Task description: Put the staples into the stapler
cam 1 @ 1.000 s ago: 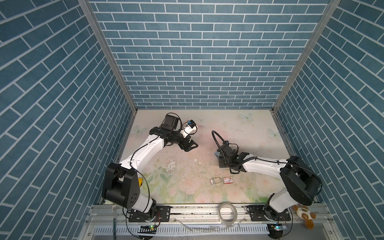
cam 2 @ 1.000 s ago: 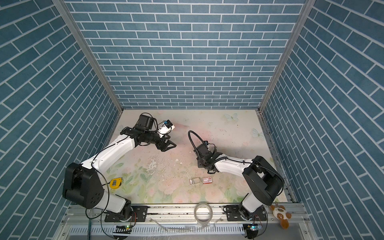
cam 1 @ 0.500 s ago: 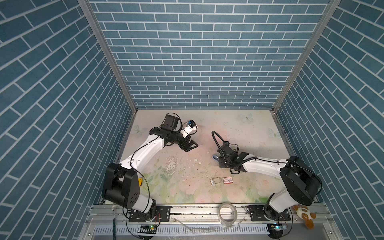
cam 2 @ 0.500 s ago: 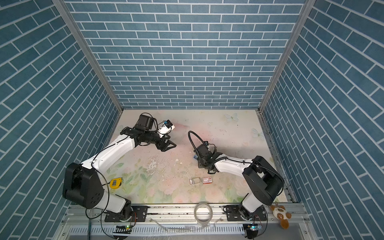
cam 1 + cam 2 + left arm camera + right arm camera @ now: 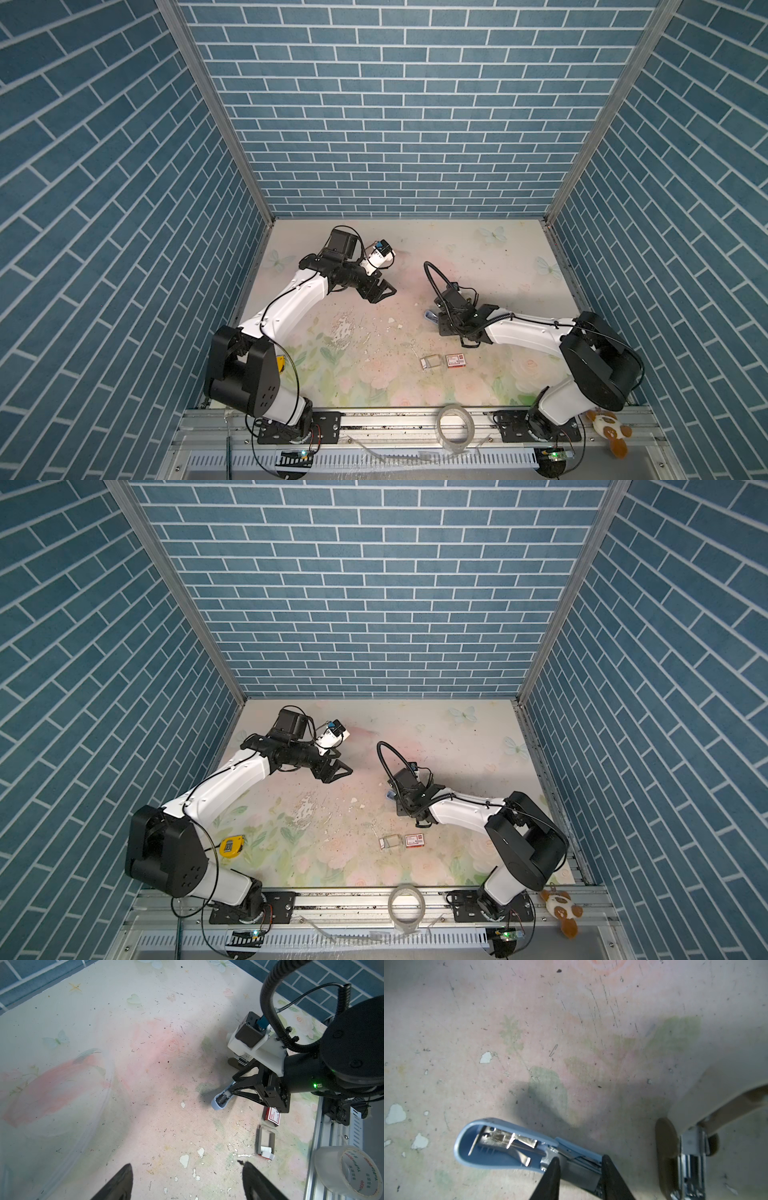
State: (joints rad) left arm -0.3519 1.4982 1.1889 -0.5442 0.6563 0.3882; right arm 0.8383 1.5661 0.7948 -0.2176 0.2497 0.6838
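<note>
In both top views the left pincer (image 5: 385, 296) (image 5: 340, 776) hangs above the surface (image 5: 478, 257), jaws spread wide with nothing between them. The right pincer (image 5: 439, 323) (image 5: 400, 802) sits low, well apart from the left one, and a blue stapler (image 5: 430, 316) (image 5: 390, 796) pokes out past its tips. Nearer the arm bases than the right pincer, two containers lie just beside each other. One is a white-and-red box (image 5: 455, 360) (image 5: 415, 840) with its printed face up. The other is an open cardboard tray (image 5: 430, 362) (image 5: 390, 842) whose contents are too small to tell here.

In the left wrist view, the left pincer (image 5: 187, 1180) shows two dark fingers (image 5: 118, 1184) far apart and empty. Ahead of it, the right pincer (image 5: 233, 1086) grips the blue stapler (image 5: 219, 1103), whose nose rests on the surface. The box (image 5: 272, 1118) lies just beside the right pincer, partly hidden behind it. The tray (image 5: 266, 1142) lies next to the box, open side up. Its inside is grey, with a white piece (image 5: 267, 1150) at one end. I cannot tell whether any staples lie in it.

In the right wrist view, the right pincer (image 5: 580, 1159) is narrow, its fingers (image 5: 550, 1178) pressed on either side of the blue stapler (image 5: 500, 1147) near its hinge. The stapler's cover is swung open ahead of the pincer, showing the spring and pusher. The channel between the fingers is too dark to show whether it holds staples. A loose staple (image 5: 553, 1050) lies further ahead. Beside the pincer stands a beige stapler (image 5: 691, 1147), opened, with its metal channel showing.
</note>
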